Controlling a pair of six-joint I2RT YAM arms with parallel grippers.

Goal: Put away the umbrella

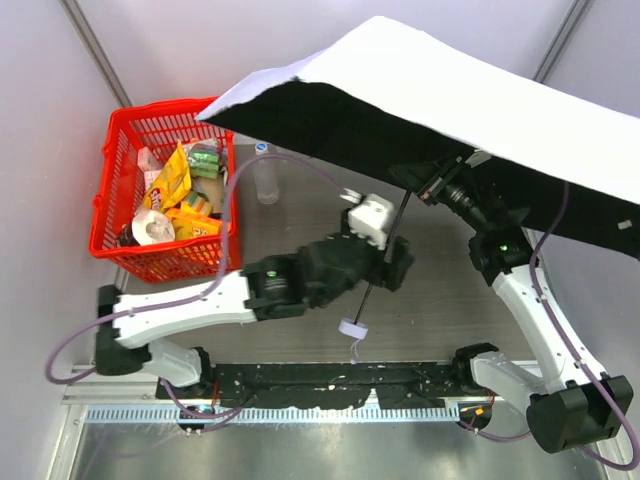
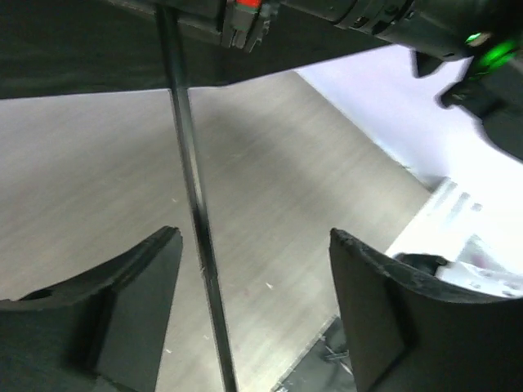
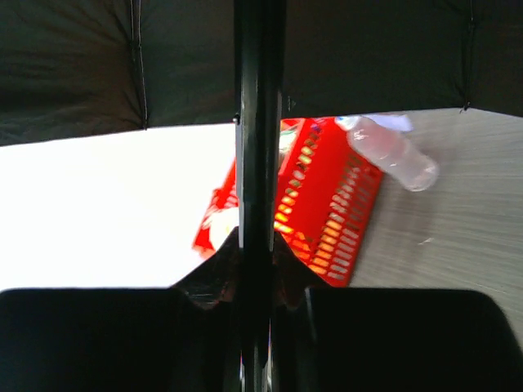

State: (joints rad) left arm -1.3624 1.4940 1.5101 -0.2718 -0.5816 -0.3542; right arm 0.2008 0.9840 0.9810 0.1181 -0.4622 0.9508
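Note:
The umbrella (image 1: 440,90) is open, its pale canopy tilted over the table's right and back, dark underneath. Its thin black shaft (image 1: 385,250) runs down to a small pale handle end (image 1: 353,327) with a strap. My left gripper (image 1: 388,262) is open around the lower shaft (image 2: 196,237), which passes between the fingers close to the left one, apart from both. My right gripper (image 1: 430,187) is shut on the upper shaft (image 3: 259,163) just under the canopy, with both fingers pressed against it.
A red basket (image 1: 118,215) full of packaged goods stands at the back left; it also shows in the right wrist view (image 3: 343,212). A clear plastic bottle (image 1: 265,180) stands beside it (image 3: 391,153). A black mat (image 1: 330,380) lies along the near edge.

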